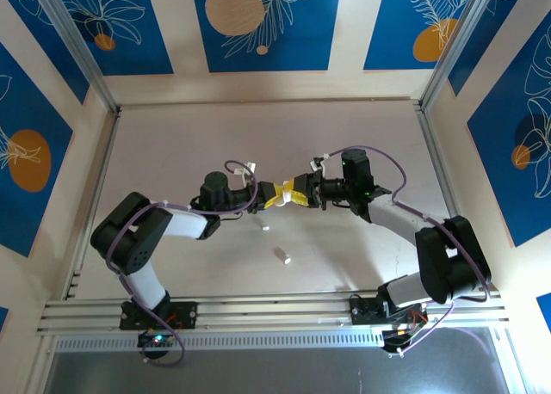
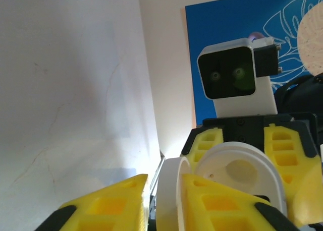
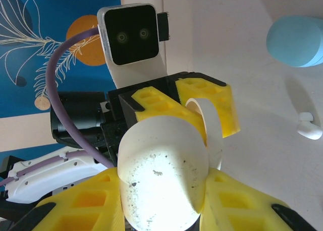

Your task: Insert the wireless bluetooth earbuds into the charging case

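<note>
The white charging case (image 3: 161,185) is held off the table (image 1: 172,153), between the two sets of fingers, which meet tip to tip. The right fingers (image 1: 299,192) are closed partway on its oval body, one on each side. Its lid (image 2: 169,190) is swung open and stands on edge between the left fingers (image 1: 276,197), which are drawn in narrowly against it. One white earbud (image 1: 266,228) is seen lying on the table just nearward of the fingertips. A second white earbud (image 1: 282,256) is seen farther toward the arm bases. A light blue case (image 3: 298,39) is seen on the table beyond the right fingers.
</note>
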You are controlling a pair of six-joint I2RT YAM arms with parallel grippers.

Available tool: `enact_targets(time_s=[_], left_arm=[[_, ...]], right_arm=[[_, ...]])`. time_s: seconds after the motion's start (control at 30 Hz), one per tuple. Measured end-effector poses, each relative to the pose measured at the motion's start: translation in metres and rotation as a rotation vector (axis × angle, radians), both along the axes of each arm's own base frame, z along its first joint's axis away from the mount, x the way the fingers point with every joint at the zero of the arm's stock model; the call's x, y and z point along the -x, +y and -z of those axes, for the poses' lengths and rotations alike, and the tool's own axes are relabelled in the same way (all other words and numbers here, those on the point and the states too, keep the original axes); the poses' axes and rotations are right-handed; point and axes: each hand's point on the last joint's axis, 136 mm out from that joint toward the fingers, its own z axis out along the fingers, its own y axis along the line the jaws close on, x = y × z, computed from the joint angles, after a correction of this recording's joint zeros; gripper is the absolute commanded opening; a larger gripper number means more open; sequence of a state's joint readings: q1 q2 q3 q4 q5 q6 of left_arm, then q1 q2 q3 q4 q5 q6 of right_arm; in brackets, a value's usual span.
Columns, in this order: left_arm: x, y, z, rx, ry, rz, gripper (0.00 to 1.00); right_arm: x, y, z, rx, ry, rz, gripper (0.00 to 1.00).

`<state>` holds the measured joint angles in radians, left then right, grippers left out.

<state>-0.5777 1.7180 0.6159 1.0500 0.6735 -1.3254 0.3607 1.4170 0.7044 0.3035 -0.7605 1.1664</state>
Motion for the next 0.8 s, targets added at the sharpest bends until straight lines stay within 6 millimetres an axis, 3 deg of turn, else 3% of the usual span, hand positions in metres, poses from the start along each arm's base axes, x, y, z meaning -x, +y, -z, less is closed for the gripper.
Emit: enact_targets(time_s=[0.27, 0.4, 0.63, 0.8], left_arm=[[0.0, 0.001, 0.001, 0.0, 0.011, -0.003, 0.12], [0.002, 0.002, 0.008, -0.036, 0.018, 0.004, 0.11], [0.001, 0.006, 0.019, -0.215, 0.003, 0.025, 0.12], [-0.014, 0.007, 0.013, -0.444, -0.091, 0.031, 0.12]], right_arm=[[0.0, 0.0, 0.0, 0.001, -0.009, -0.002, 0.4], [0.003, -0.002, 0.006, 0.018, 0.004, -0.004, 0.59], [0.002, -0.029, 0.006, 0.077, -0.01, 0.068, 0.87], [0.005, -0.053, 0.005, 0.124, -0.036, 0.138, 0.97]])
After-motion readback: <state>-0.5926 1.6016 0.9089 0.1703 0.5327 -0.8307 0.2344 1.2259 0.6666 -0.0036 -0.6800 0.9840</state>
